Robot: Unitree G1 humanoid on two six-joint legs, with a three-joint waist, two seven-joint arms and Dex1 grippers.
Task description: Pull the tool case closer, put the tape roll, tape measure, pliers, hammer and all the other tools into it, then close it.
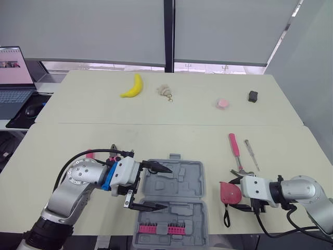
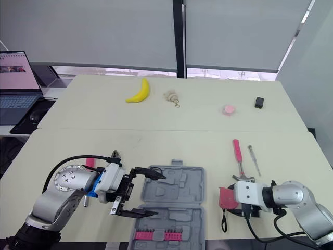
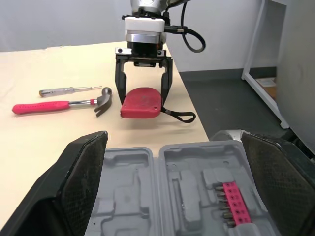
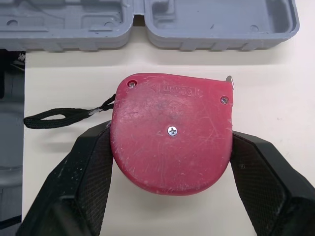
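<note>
The grey tool case (image 1: pixel 179 179) lies open near the table's front edge, with red bit holders (image 1: pixel 156 228) in its near half. My left gripper (image 1: pixel 162 188) is open and hovers over the case's left side, with nothing between its fingers. To the right of the case, my right gripper (image 4: pixel 170 137) is shut on the red tape measure (image 4: pixel 172 132), whose black strap (image 1: pixel 226 214) trails toward the front edge. The red-handled hammer (image 1: pixel 234 149) and a slim screwdriver (image 1: pixel 251 154) lie behind the right gripper. A pink handle (image 1: pixel 89 154) peeks out behind my left arm.
On the far table lie a banana (image 1: pixel 132 87), a small beige object (image 1: pixel 165 92), a pink item (image 1: pixel 222 103) and a small black object (image 1: pixel 253 96). A laptop (image 1: pixel 13 78) and a mouse (image 1: pixel 32 109) are at far left.
</note>
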